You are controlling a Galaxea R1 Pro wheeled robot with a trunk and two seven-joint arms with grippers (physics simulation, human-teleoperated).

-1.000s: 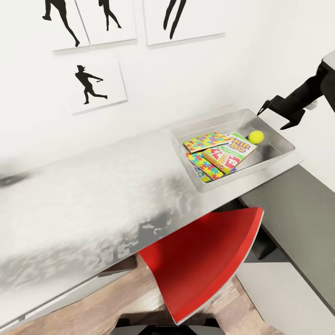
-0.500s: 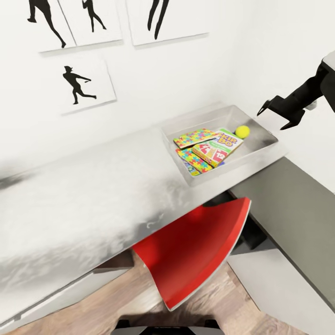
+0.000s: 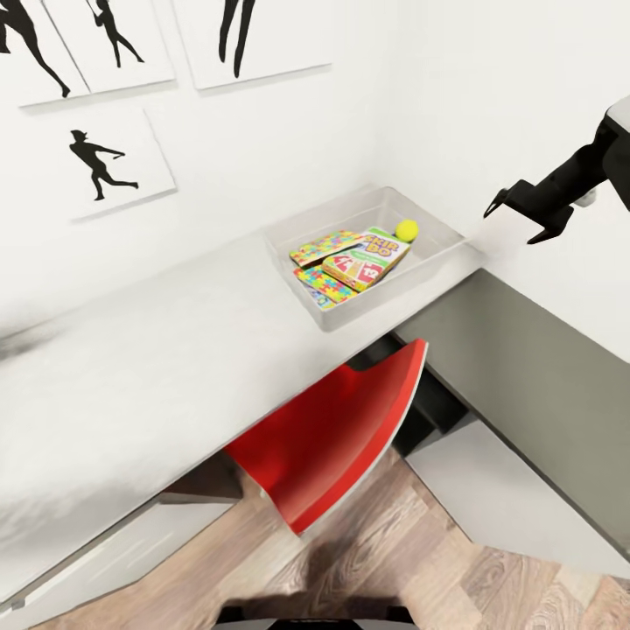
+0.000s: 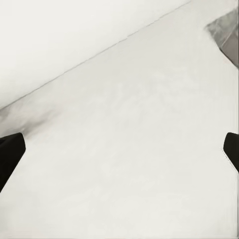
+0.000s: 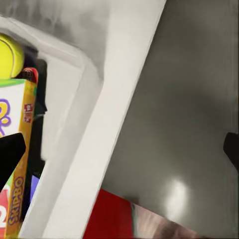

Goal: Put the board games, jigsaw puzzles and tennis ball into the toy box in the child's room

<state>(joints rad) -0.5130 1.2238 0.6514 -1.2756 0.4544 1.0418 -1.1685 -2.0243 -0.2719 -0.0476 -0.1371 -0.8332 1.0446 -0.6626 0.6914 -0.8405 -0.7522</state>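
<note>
The light-grey toy box (image 3: pixel 296 262) stands on the pale table (image 3: pixel 157 350) against the wall. Inside it the green-yellow-red Skip-Bo board game (image 3: pixel 369 259) lies tilted over two multicoloured jigsaw puzzles (image 3: pixel 324 248) (image 3: pixel 320 286), with the tennis ball (image 3: pixel 406 230) at the box's far right. My right gripper (image 3: pixel 515 220) hangs open in the air to the right of the box, holding nothing. Its wrist view shows the ball (image 5: pixel 9 55), the Skip-Bo box (image 5: pixel 17 169) and the toy box wall (image 5: pixel 74 124). My left gripper (image 4: pixel 119 149) is open over a pale surface.
A red chair (image 3: pixel 337 433) is pushed under the table's edge, below the toy box. The lower dark-grey desk section (image 3: pixel 534 359) runs along the right wall. Framed black silhouette pictures (image 3: pixel 101 162) hang above the table. Wooden floor (image 3: pixel 411 560) lies in front.
The whole head view has shifted: the toy box now appears further left and smaller, so the camera has moved. The box's contents lie as before. The right gripper keeps its pose.
</note>
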